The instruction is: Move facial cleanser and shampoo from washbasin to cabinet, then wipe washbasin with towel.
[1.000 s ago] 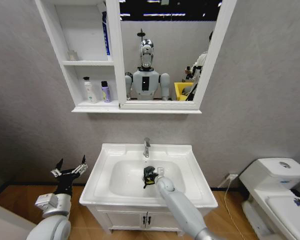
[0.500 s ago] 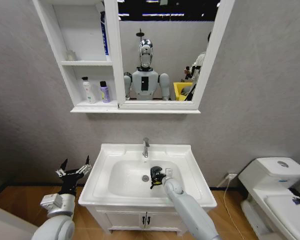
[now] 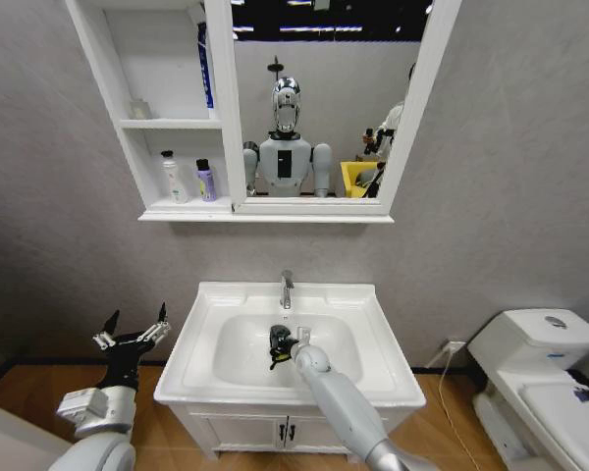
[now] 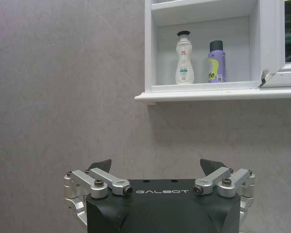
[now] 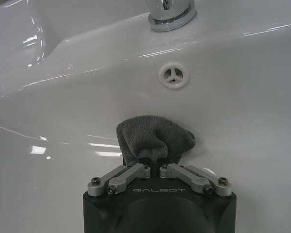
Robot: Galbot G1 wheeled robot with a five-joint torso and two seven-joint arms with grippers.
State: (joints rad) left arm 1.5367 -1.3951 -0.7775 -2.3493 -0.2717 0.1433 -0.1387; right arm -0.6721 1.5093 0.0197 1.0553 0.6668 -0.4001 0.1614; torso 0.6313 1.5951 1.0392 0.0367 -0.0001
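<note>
Cabinet [image 3: 167, 118] up on the wall beside the mirror [image 3: 324, 98], and its lowest compartment holds both bottles side by side: white one [image 4: 184, 58], purple one [image 4: 216, 61]. Below sits the washbasin [image 3: 373, 339], faucet [image 3: 288, 289] at the back rim. Right pincer [image 5: 155, 167] is down in the bowl, pressed together on the grey towel [image 5: 154, 138], cloth bunched against the ceramic just short of the overflow hole [image 5: 173, 76]. Left pincer [image 3: 133, 329] hangs off the basin's left side, fingers spread, nothing in it.
</note>
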